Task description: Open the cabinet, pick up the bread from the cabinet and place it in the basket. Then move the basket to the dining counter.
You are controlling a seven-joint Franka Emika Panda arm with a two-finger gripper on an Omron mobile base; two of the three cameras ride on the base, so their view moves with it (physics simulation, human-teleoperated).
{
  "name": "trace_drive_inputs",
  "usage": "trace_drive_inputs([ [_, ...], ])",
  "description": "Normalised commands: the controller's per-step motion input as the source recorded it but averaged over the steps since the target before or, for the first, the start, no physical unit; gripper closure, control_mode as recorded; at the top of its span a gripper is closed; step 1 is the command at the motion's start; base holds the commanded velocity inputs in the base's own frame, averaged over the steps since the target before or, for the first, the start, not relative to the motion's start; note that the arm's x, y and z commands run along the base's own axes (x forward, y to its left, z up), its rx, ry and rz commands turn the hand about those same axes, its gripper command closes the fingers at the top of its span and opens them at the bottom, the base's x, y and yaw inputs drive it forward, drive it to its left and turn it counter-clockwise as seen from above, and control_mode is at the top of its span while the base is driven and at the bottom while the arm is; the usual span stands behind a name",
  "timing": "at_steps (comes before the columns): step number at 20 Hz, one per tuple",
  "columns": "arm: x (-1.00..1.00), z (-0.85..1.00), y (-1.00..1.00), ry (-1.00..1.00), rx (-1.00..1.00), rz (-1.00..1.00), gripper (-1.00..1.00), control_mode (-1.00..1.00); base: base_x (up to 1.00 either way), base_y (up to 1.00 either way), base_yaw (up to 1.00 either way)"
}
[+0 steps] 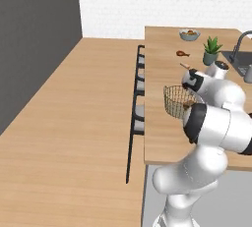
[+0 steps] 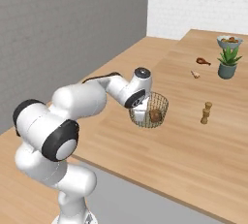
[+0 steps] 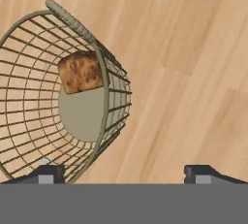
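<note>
Directly below the gripper point(image 3: 123, 172), its two dark fingertips point(image 3: 46, 173) stand far apart, jaws spread wide, and nothing is held between them. One fingertip sits against the wire wall of the basket point(image 3: 104, 121); the other hangs over bare wood, apart from the basket. Whether the near fingertip actually touches the mesh cannot be told.

Ahead of the hand, the basket rests upright on the dining counter point(image 3: 193, 72), and the bread point(image 3: 80, 72) lies inside it on its pale floor, close to the rim farthest from the fingers.

From the right base view, the gripper point(image 2: 141, 113) hangs at the basket's point(image 2: 160, 111) near side, with the bread point(image 2: 155, 116) just beyond it inside the mesh.
</note>
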Motion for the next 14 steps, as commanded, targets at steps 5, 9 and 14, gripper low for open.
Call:
trace_drive_inputs([
  [5,-0.78,0.49,0.14,-0.04,-0.06,0.12,-1.00,-1.00,0.00,0.00,0.00],
  [9,-1.00,0.32,0.16,-0.12,-0.20,0.33,-1.00,-1.00,0.00,0.00,0.00],
  [14,-1.00,0.10,0.30,-0.22,-0.37,0.44,-1.00,-1.00,0.00,0.00,0.00],
])
